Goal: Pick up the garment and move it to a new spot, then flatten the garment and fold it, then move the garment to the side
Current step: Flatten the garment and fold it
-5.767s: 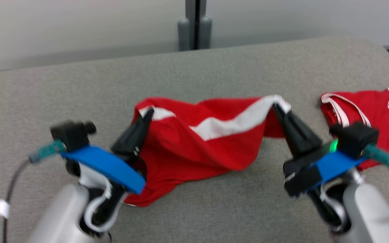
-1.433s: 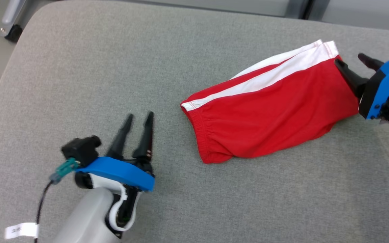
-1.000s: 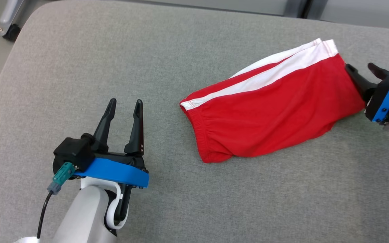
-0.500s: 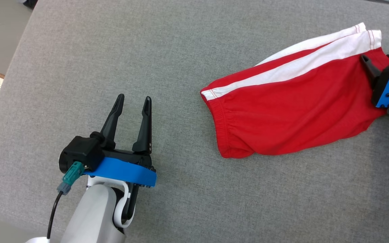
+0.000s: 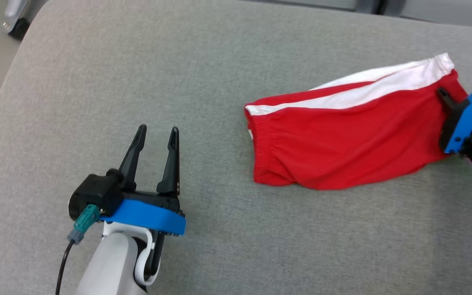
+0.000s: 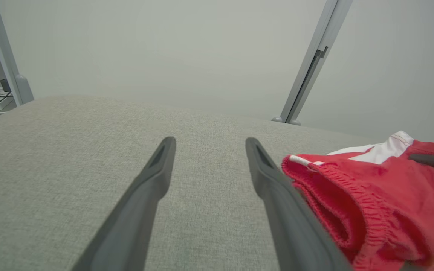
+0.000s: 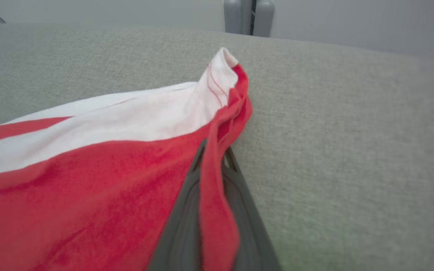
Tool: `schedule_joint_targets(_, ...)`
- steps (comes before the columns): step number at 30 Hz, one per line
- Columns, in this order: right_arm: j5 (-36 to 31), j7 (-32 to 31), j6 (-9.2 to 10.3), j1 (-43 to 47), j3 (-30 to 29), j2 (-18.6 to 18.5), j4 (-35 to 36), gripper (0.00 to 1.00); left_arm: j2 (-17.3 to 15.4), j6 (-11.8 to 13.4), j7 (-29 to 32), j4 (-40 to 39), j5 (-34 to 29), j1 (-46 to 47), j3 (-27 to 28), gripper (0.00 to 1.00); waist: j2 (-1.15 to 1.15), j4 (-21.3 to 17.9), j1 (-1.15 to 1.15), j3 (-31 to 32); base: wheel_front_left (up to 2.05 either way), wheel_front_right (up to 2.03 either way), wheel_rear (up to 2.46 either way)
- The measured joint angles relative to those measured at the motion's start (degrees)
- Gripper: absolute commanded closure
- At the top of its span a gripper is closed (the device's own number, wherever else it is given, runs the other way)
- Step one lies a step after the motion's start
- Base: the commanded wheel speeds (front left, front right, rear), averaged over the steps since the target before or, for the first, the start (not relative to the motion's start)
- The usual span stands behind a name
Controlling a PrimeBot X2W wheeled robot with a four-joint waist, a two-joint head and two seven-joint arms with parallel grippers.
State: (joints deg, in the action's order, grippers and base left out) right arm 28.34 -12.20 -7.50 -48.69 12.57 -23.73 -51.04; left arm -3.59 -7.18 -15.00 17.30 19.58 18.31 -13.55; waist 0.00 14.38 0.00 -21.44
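The garment (image 5: 350, 131), a pair of red shorts with a white side stripe, lies folded on the grey cushion, its elastic waistband toward the left. My right gripper (image 5: 441, 93) is shut on the leg-hem edge at the garment's right end; in the right wrist view the red hem (image 7: 217, 150) is pinched between the two dark fingers of the right gripper (image 7: 213, 150). My left gripper (image 5: 156, 133) stands open over bare cushion, well left of the waistband, nothing between its fingers. In the left wrist view the open left gripper (image 6: 209, 145) has the waistband (image 6: 326, 188) just beside its right finger.
The grey upholstered surface (image 5: 137, 61) has a rounded corner at the far left, with floor and a caster (image 5: 12, 20) beyond it. A pale wall and a slanted metal post (image 6: 311, 67) stand behind the far edge.
My right gripper has gone from open beside the leg hem to shut on it. The garment's right end has shifted and is pinched together. The head view itself has shifted; my left gripper stays open.
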Motion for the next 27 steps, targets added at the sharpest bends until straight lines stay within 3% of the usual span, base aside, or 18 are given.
schedule_joint_targets(7,-5.61,0.18,0.01,4.78,-7.00,-3.65,2.88,1.00,-1.09,-0.02,0.01,-0.25,0.07,-2.11,-0.14,0.00,0.00,-3.44,0.00,3.80,0.00,0.00,0.00)
schedule_joint_targets(12,-12.33,-1.23,0.01,7.65,-13.06,-4.08,6.69,1.00,-1.52,-0.02,0.01,-0.08,0.07,-2.98,-0.43,0.00,0.00,-4.96,0.00,6.35,0.00,0.00,0.00)
schedule_joint_targets(18,-18.18,-6.71,0.01,11.12,-15.23,0.90,16.91,1.00,-1.74,-0.03,0.01,0.43,0.49,-3.13,-1.60,0.00,0.00,-4.97,0.00,8.11,0.00,0.00,0.00)
schedule_joint_targets(27,-21.15,-17.11,0.01,14.69,-10.33,8.24,30.87,1.00,-2.13,-0.03,0.01,0.42,1.00,-3.17,-2.02,0.00,0.00,-3.40,0.00,8.00,0.00,0.00,0.00)
